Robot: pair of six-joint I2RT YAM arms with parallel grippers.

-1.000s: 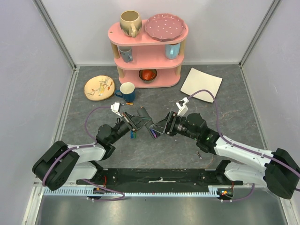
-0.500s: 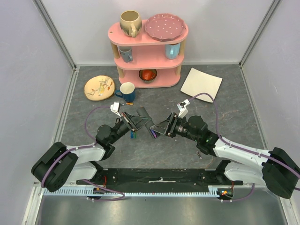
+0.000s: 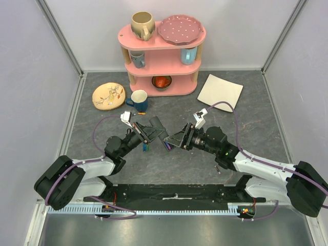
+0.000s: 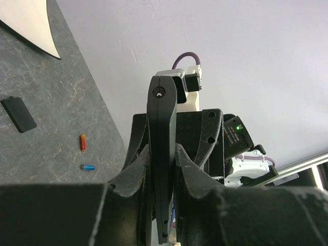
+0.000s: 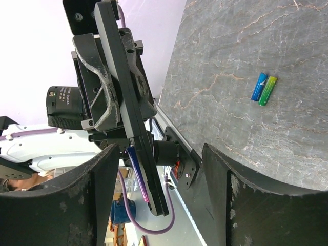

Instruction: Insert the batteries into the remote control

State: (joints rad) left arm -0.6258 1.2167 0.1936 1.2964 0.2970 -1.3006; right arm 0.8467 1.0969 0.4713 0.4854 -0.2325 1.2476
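Two arms meet over a grey stone-like table (image 3: 256, 128) closed in by pale walls

A pink shelf (image 3: 163, 51) with cups stands at the far side. Both arms reach toward the centre. The left gripper (image 3: 145, 133) is clamped tight on the remote control (image 4: 161, 154), holding it above the table. The right gripper (image 3: 176, 139) faces it, and its fingers (image 5: 97, 205) are part open with the end of the remote between them. The back cover (image 4: 19, 114) lies apart on the table, and loose batteries (image 5: 259, 86) lie there too. The remote shows only its thin edge to the left wrist camera, but the right one sees its open compartment with a purple battery in it.
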